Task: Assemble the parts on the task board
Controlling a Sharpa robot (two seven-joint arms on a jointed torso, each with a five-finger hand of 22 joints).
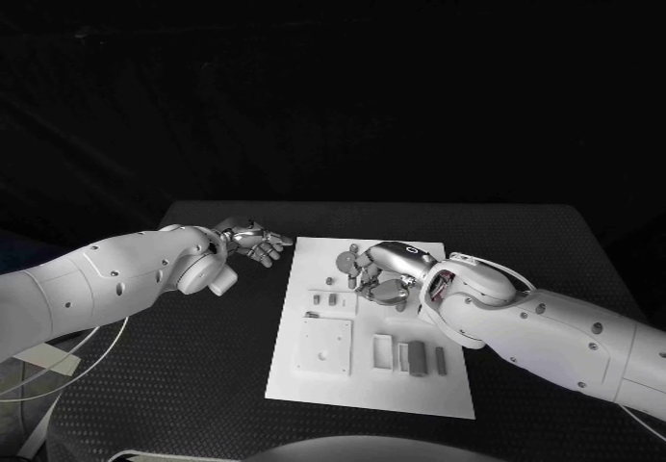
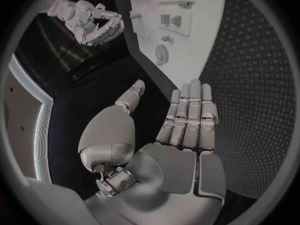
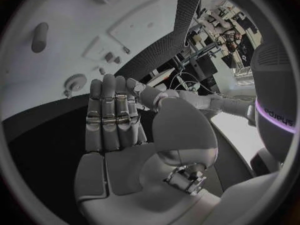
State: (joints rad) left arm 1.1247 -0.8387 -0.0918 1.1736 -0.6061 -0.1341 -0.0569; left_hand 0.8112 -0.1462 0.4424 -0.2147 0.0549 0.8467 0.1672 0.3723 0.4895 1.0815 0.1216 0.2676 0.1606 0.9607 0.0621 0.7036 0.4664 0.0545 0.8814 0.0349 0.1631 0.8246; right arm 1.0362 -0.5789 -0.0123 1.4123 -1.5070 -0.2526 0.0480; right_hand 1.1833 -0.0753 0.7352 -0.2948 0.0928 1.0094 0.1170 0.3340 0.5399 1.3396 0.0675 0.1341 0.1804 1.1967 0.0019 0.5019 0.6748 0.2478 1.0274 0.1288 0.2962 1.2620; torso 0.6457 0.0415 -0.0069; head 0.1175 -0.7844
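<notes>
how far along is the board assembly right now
Barely begun, it seems. Grey parts lie loose on the task board; nothing looks fitted. The right hand hovers over the board's far end, fingers bent, holding nothing. The left hand waits open beside the board. All assembly seems left.

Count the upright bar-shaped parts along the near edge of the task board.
2: side by side near the task board near edge: left bar, right bar. The right hand may hide other parts.

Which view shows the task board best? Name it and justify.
Head view: the task board lies whole, its near half unobstructed, the right hand above its far part. The left wrist view and right wrist view each catch only a bent portion.
</notes>
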